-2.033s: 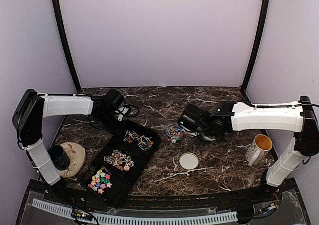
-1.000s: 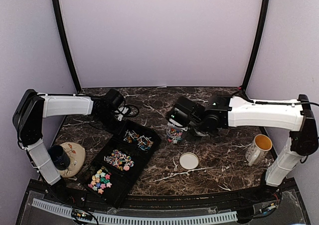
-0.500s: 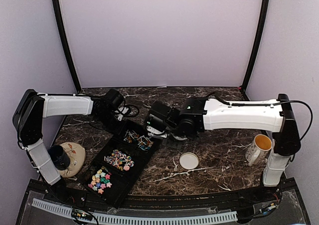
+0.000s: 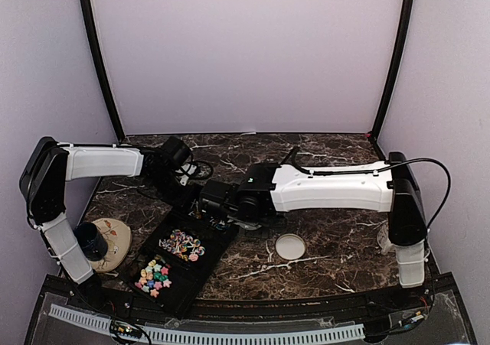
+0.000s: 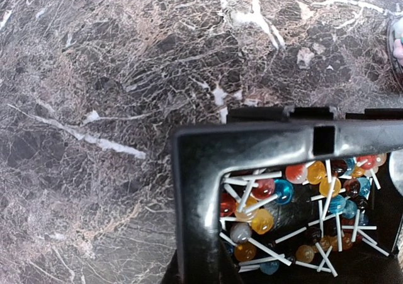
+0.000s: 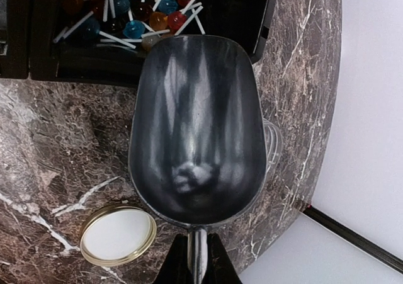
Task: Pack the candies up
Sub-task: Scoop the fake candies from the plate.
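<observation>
A black three-part tray (image 4: 188, 284) holds the candies: pastel stars (image 4: 153, 275) at the near end, multicoloured swirl ones (image 4: 182, 244) in the middle, and lollipops (image 5: 283, 202) with white sticks at the far end. My left gripper (image 4: 181, 186) is shut on the tray's far corner wall (image 5: 195, 233). My right gripper (image 6: 196, 265) is shut on the handle of a metal scoop (image 6: 198, 126). The scoop looks empty and hangs just short of the lollipop compartment (image 6: 138, 7). In the top view the right gripper (image 4: 220, 206) covers that end of the tray.
A gold-rimmed white jar lid (image 4: 290, 246) lies right of the tray, also shown in the right wrist view as the lid (image 6: 118, 233). A clear jar rim (image 6: 272, 147) peeks from behind the scoop. A plate with a dark cup (image 4: 103, 242) sits at the left.
The right arm has swung left with the scoop, from beside the jar to the tray's lollipop end. The left arm has stayed put on the tray.
</observation>
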`<state>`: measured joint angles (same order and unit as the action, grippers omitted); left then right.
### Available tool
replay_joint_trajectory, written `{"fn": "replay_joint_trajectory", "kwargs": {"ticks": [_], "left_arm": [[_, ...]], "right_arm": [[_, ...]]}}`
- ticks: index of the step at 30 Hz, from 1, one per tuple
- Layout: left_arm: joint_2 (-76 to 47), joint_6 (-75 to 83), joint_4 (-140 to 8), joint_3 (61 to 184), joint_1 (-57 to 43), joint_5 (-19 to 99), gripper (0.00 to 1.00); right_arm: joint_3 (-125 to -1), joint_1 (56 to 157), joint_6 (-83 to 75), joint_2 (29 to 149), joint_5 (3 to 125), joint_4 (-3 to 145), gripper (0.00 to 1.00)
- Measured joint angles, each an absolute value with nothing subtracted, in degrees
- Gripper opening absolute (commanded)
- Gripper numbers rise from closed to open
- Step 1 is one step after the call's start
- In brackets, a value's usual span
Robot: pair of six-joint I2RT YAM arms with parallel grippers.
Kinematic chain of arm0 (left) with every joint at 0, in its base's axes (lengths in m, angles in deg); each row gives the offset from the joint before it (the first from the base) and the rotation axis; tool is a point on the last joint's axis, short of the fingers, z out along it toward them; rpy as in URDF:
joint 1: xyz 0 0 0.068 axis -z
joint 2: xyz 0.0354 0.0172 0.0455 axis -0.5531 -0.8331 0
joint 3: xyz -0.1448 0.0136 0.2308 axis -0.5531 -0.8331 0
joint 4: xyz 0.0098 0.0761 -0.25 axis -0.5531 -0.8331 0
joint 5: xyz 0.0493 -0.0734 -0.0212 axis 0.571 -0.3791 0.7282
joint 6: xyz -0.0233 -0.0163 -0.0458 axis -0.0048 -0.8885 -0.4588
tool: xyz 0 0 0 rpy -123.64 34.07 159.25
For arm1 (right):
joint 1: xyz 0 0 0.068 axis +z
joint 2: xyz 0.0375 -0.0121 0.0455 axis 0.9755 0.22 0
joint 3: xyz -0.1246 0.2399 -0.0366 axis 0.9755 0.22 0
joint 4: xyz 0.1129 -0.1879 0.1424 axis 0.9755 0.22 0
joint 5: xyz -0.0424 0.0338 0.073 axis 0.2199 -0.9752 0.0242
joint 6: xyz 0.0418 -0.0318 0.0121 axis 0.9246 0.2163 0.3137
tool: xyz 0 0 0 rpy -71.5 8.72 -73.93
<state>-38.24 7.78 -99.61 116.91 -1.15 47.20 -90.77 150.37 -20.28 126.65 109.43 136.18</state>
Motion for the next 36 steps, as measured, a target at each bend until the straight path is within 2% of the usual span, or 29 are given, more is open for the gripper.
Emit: {"fn": "replay_joint_trajectory", "kwargs": {"ticks": [6, 11, 14, 21, 24, 32, 36], "left_arm": [[-38.24, 7.76, -99.59, 116.94, -0.65, 47.77, 0.0], [-38.24, 7.8, -98.37, 116.78, -1.66, 43.09, 0.0], [-38.15, 8.02, -96.4, 116.19, -2.66, 39.38, 0.0], [-33.67, 7.76, -90.76, 111.41, -5.33, 30.48, 0.0], [-31.94, 6.54, -87.13, 109.55, -6.05, 24.58, 0.0], [-30.54, 1.73, -75.53, 105.07, -6.53, 10.48, 0.0], [-30.17, 1.55, -74.39, 104.96, -6.42, 9.58, 0.0]], "right_arm": [[-95.52, 151.31, -20.72, 130.56, 112.6, 139.1, 0.0], [-93.88, 151.4, -20.48, 129.38, 113.14, 136.29, 0.0], [-89.0, 151.0, -19.28, 123.5, 112.62, 131.98, 0.0], [-78.05, 150.2, -16.94, 99.85, 111.11, 118.71, 0.0], [-75.74, 150.0, -16.11, 94.17, 110.58, 114.58, 0.0], [-74.01, 149.76, -14.86, 97.56, 110.5, 112.81, 0.0], [-74.03, 149.74, -14.88, 99.11, 110.45, 113.84, 0.0]]}}
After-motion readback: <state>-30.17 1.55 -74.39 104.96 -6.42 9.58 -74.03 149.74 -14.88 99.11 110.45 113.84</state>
